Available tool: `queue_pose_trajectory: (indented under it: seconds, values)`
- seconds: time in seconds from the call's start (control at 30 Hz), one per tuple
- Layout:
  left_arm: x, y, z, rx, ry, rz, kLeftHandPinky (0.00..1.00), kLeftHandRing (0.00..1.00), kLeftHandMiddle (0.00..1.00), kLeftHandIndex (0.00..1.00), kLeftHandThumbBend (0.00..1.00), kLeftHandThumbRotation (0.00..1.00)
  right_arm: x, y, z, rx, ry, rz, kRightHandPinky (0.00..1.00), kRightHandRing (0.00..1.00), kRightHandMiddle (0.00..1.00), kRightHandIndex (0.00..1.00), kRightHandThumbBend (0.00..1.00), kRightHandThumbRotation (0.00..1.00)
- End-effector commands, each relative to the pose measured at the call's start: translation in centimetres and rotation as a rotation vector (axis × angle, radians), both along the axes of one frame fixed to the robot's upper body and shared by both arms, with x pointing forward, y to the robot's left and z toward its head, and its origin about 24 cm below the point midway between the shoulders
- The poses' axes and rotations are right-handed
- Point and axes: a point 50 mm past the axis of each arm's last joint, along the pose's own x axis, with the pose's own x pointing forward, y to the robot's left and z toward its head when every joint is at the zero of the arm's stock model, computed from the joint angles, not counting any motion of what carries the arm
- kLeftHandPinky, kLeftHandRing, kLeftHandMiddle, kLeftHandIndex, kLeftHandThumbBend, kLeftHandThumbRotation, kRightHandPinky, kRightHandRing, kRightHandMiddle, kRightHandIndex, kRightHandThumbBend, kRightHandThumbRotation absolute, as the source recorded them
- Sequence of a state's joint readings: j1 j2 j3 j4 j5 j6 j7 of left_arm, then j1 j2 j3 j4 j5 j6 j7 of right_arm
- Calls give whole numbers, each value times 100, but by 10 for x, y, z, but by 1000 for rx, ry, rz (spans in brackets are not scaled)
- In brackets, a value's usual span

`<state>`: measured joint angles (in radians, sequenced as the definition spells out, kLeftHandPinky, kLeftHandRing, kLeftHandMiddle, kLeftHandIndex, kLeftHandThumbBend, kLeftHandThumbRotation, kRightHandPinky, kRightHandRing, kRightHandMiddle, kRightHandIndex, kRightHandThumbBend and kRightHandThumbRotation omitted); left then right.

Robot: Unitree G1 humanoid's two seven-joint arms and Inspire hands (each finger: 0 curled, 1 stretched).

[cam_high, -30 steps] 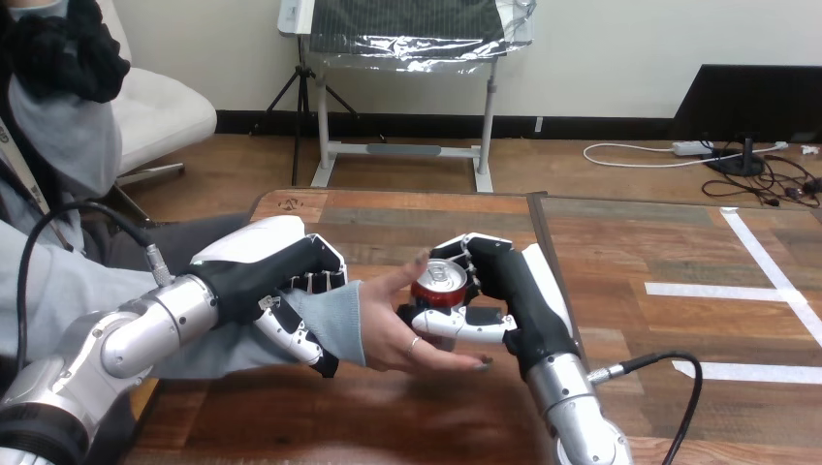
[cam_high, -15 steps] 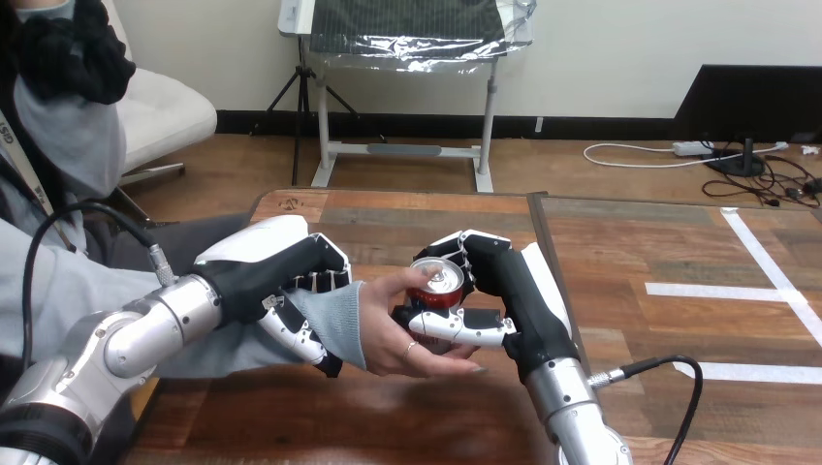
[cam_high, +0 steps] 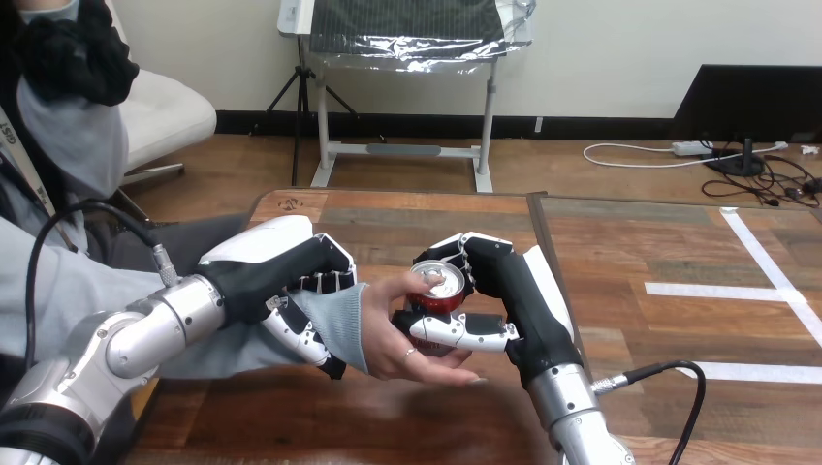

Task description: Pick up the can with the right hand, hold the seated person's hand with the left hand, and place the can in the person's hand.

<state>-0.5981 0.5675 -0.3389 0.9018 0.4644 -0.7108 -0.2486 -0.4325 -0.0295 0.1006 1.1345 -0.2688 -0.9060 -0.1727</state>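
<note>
right hand [cam_high: 506, 291] grips can [cam_high: 438, 289], resting it in person's hand [cam_high: 395, 337] for my handover; left hand [cam_high: 276, 276] clasps wrist [cam_high: 337, 325], steadying it.

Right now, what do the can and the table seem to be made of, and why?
The can: likely thin metal, with a shiny silver top and glossy red side. The table: seemingly wood planks, matte brown with visible grain and seams; could be veneer.

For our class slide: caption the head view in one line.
Right robot hand holds a can against the person's hand; left robot hand grips the person's wrist.
</note>
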Motion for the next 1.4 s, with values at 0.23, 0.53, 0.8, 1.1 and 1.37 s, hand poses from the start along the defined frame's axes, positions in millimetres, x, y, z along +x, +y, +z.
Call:
queue_pose_trajectory:
  seconds: [0.23, 0.53, 0.8, 1.1, 1.37]
  values:
    - [18, -26, 37, -106, -133, -63, 24, 29, 36, 38, 83, 0, 15, 19, 43, 89, -207, 58, 35, 39, 46, 50, 76, 0]
    - [18, -26, 36, -107, -131, -61, 24, 29, 36, 38, 83, 0, 17, 18, 44, 88, -203, 55, 35, 40, 46, 50, 77, 0]
    - [18, -25, 35, -106, -129, -58, 24, 29, 36, 38, 83, 0, 19, 16, 44, 68, -198, 42, 35, 39, 46, 50, 77, 0]
    - [17, -25, 35, -108, -137, -61, 24, 30, 37, 39, 83, 0, 21, 15, 43, 57, -175, 44, 35, 39, 46, 51, 78, 0]
    - [17, -24, 35, -112, -131, -57, 24, 29, 36, 39, 84, 0, 23, 14, 43, 37, -160, 50, 38, 44, 52, 56, 79, 0]
